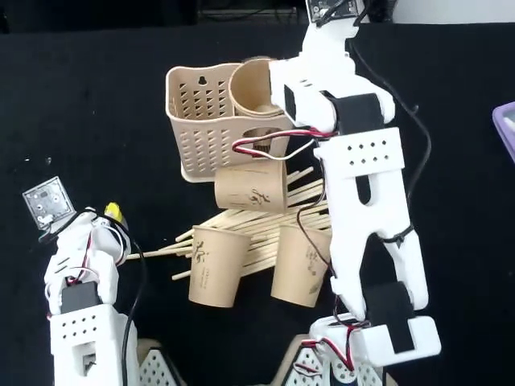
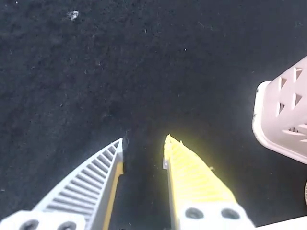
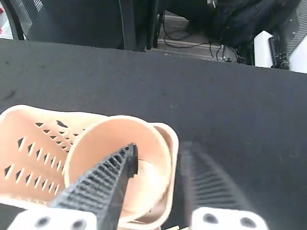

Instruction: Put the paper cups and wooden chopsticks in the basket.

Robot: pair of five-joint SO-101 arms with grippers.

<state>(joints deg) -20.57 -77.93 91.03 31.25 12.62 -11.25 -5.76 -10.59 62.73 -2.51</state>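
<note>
**Q:** Left side of the table (image 1: 80,96) first. What was the left gripper doing?

**A:** Left gripper (image 2: 144,143) hung over bare black cloth toward the left edge, about midway between front and back. Its fingers were apart with nothing between them.

**Q:** And the basket?

**A:** The beige slotted basket (image 1: 201,121) sat near the middle of the far edge, well apart from the left gripper. One paper cup (image 3: 120,158) sat tilted inside the basket's right end, mouth up.

**Q:** Where were the other cups?

**A:** A lying cup (image 1: 251,186) rested on its side just in front of the basket, with its wider end toward the right edge. Nearer the front edge, the left front cup (image 1: 216,265) and the right front cup (image 1: 302,261) lay on the wooden chopsticks (image 1: 241,229). The chopsticks were a loose pile fanning out at mid-table.

**Q:** What state was the right gripper in?

**A:** Right gripper (image 3: 158,148) was at the basket's right end with its jaws apart. One finger (image 3: 110,177) was inside the paper cup, and the other was outside the basket's end wall. The finger inside was not pressed against the cup's wall.

**Q:** Anything further right?

**A:** A purple object (image 1: 505,129) sat at the right edge.
</note>
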